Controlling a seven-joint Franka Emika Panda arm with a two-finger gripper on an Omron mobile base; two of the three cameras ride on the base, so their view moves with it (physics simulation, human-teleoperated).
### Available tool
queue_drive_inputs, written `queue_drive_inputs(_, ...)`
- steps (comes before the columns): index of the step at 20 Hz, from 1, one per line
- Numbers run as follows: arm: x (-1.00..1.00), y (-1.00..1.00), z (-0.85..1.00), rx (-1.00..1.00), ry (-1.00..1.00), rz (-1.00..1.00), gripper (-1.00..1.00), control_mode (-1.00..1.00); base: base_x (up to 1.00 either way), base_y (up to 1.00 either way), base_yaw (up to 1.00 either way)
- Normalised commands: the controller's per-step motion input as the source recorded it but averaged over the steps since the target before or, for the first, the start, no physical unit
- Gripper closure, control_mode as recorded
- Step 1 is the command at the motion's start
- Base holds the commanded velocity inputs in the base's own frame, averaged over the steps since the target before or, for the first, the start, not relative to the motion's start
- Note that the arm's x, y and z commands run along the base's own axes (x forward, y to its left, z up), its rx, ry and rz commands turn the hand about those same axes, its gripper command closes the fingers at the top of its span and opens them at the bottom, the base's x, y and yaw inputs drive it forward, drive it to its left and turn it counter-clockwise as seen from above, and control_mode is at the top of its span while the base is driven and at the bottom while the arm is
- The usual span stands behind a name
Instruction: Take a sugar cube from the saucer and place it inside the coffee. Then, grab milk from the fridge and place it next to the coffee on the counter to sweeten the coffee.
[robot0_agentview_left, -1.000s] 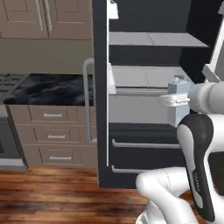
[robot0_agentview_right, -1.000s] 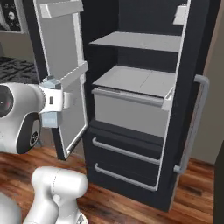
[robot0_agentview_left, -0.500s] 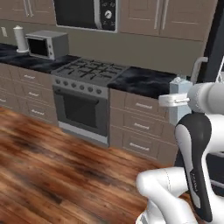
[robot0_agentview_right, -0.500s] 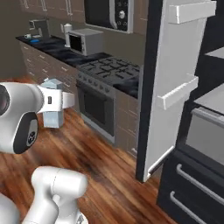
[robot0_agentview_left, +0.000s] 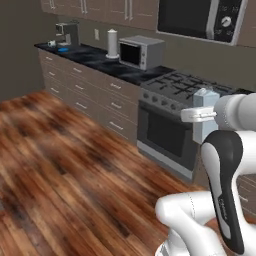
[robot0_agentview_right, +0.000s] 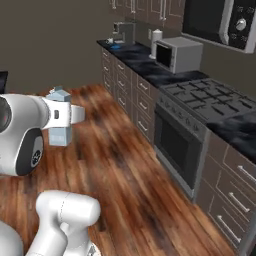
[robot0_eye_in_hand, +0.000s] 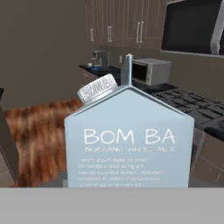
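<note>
Evidently the base had swung away from the fridge. Left base view: where the open black fridge filled the picture a second before and the range half a second before, a long run of kitchen now showed. The tall pale blue-grey gabled milk carton (robot0_agentview_left: 205, 116) sat upright at the wrist, clear of any surface, with the jaws (robot0_agentview_left: 199, 116) clamped on it. Far off at the upper left, on the black veined marble-look table (robot0_agentview_left: 97, 57), lay the flat bright blue saucer (robot0_agentview_left: 62, 49), just beside the small white coffee mug (robot0_agentview_left: 52, 43) and below the boxy coffee machine (robot0_agentview_left: 67, 33).

Right base view: the carton (robot0_agentview_right: 60, 116) hung over the wooden floor (robot0_agentview_right: 120, 165), well apart from the table (robot0_agentview_right: 145, 65); the stove (robot0_agentview_right: 212, 100) and grey microwave (robot0_agentview_right: 178, 54) stood off to the right.

Hand view: the carton's printed face (robot0_eye_in_hand: 129, 144) stood close, with the table's far end (robot0_eye_in_hand: 94, 67) beyond it.

Judged from this, the fetch was done; the carry to the mug remained, and a long one.
</note>
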Motion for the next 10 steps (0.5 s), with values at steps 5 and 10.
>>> queue_drive_inputs(5, 0.0, 0.0, 0.0, 0.0, 0.0, 0.0, 1.0, 1.0, 1.0, 0.05, 0.37)
queue_drive_inputs(10, 0.0, 0.0, 0.0, 0.0, 0.0, 0.0, 1.0, 1.0, 1.0, 0.0, 0.31)
